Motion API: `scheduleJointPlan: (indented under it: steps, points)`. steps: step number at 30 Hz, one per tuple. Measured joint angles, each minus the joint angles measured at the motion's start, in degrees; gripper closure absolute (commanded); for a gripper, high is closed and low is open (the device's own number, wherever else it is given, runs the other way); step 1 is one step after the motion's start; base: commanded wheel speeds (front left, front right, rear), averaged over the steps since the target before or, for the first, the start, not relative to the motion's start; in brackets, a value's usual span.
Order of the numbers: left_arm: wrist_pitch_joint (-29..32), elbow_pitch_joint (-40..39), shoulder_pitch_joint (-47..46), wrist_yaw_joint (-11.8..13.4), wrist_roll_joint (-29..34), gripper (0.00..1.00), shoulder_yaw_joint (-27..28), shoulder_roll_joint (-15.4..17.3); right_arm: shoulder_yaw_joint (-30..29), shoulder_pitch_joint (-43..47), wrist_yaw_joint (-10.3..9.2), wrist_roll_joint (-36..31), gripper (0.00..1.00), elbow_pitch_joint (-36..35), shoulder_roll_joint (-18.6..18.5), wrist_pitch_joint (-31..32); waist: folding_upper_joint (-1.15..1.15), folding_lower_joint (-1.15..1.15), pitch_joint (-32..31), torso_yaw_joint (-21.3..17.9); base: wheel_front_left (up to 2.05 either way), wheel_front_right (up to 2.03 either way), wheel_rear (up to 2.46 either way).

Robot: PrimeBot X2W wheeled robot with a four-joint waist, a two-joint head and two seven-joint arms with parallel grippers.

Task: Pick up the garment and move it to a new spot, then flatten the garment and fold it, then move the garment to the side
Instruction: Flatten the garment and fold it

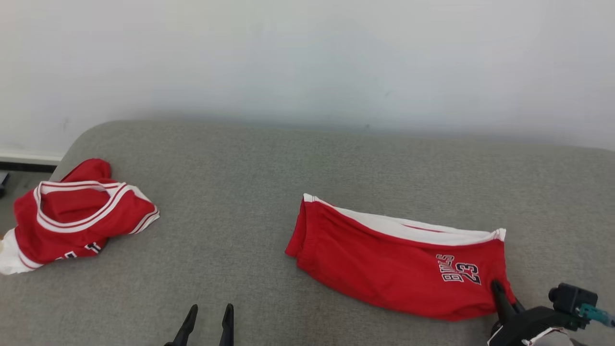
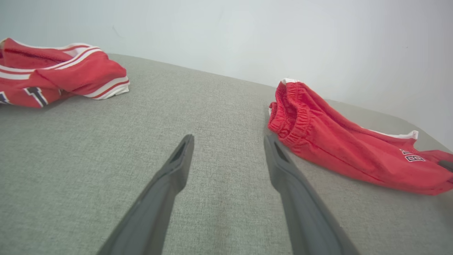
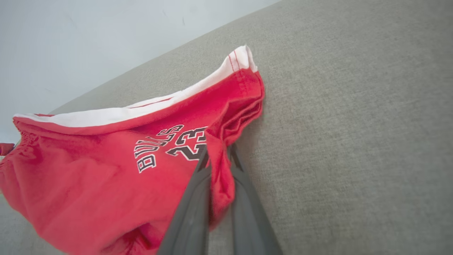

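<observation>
The garment [image 1: 394, 259] is a pair of red shorts with a white band and "BULLS 23" lettering, folded over on the grey surface at centre right. My right gripper [image 1: 502, 293] is shut on its near right corner; in the right wrist view a fold of red cloth [image 3: 219, 177] is pinched between the two dark fingers [image 3: 193, 209]. My left gripper [image 1: 206, 319] stands open at the bottom centre-left, with nothing between its fingers [image 2: 170, 177]. The elastic waist end of the garment [image 2: 293, 117] lies just right of the left gripper's right finger.
A second red garment [image 1: 72, 216] with white and red trim lies crumpled at the far left of the grey cushion [image 1: 230, 192], also seen as a red heap [image 2: 60, 74] in the left wrist view. A pale wall [image 1: 307, 57] rises behind the cushion's far edge.
</observation>
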Motion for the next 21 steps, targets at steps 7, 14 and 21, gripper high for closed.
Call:
scheduleJointPlan:
  steps: [7,14,21]
  points:
    - [0.00,-0.26,1.03,-0.01,0.25,0.00,1.00,0.00,-0.97,3.35,0.00,-2.75,0.00,-2.19,-0.25,-1.08,0.00,0.00,-0.60,-2.41,0.00,0.00,0.00]
    - [0.00,-0.33,1.15,-0.02,0.55,0.00,1.71,-0.01,-6.57,3.47,0.00,-10.36,0.00,-4.93,0.11,-1.87,0.01,0.00,-0.80,-2.99,0.00,0.00,0.00]
    - [0.00,-2.23,2.15,0.47,2.36,0.00,3.42,0.00,-19.70,10.02,0.00,-24.98,0.00,-17.20,4.10,-2.02,0.00,0.00,-1.06,-3.75,0.00,0.00,0.00]
